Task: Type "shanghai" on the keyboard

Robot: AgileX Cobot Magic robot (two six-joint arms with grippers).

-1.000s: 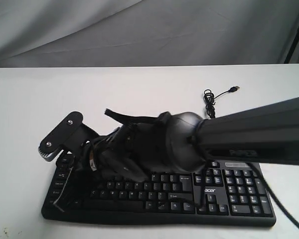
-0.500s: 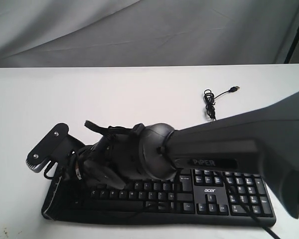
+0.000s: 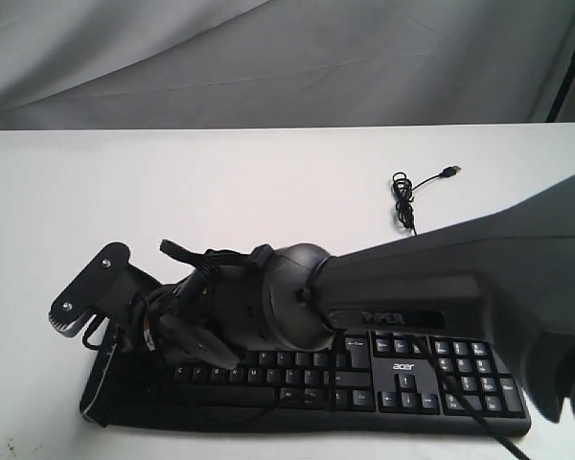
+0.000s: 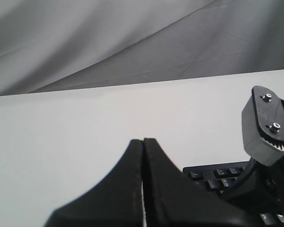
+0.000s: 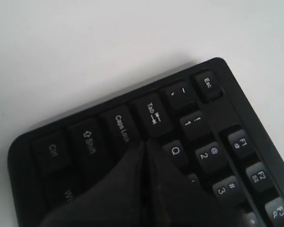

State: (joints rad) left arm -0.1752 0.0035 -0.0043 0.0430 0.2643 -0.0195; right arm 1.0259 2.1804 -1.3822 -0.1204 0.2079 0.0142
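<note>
Keyboard (image 3: pixel 402 379) is lying under the right gripper (image 5: pixel 144 144) at its nine-o'clock end, jaws together for narrow poking. Left gripper (image 4: pixel 143 142), likewise together, is hovering aside.

"acer" on the keyboard (image 3: pixel 403 383), "PiPER" on the right arm (image 3: pixel 441 287), Esc key (image 5: pixel 207 83), Tab key (image 5: pixel 153 114)
</note>
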